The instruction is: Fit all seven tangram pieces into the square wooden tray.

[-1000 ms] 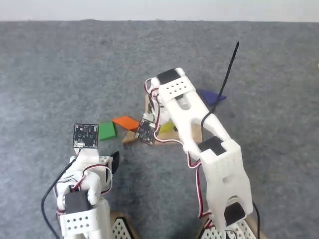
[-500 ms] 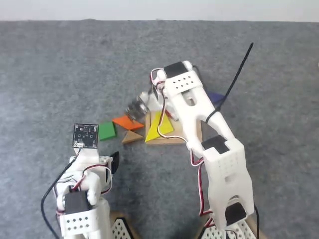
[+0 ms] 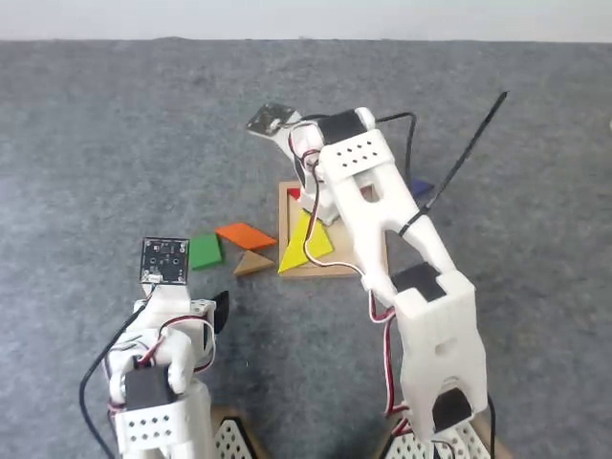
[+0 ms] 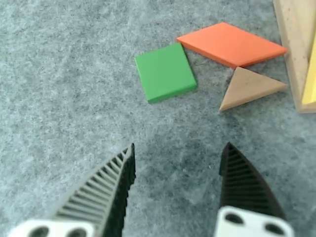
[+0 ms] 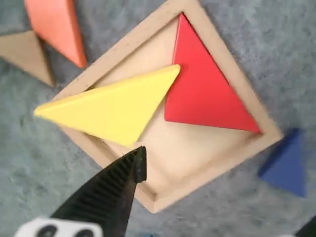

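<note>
The square wooden tray [image 3: 381,271] [image 5: 232,74] holds a red triangle [image 5: 202,94] flat in one corner. A yellow triangle [image 3: 306,244] [image 5: 113,108] lies askew, one tip overhanging the tray's front left rim. My right gripper [image 5: 224,192] hangs open above the tray, holding nothing. A green square [image 3: 205,251] [image 4: 165,71], an orange parallelogram [image 3: 241,234] [image 4: 232,44] and a tan triangle [image 3: 251,262] [image 4: 249,89] lie on the mat left of the tray. My left gripper [image 4: 179,148] [image 3: 218,311] is open near its base, short of these pieces.
A dark blue triangle [image 3: 419,188] [image 5: 286,165] lies on the grey mat just off the tray's far right side, partly under the right arm. Both arm bases stand at the table's near edge. Open mat stretches left and far.
The right arm's wrist has swung from the tray's front left corner up and toward the far side, uncovering the yellow triangle. The left arm has not moved.
</note>
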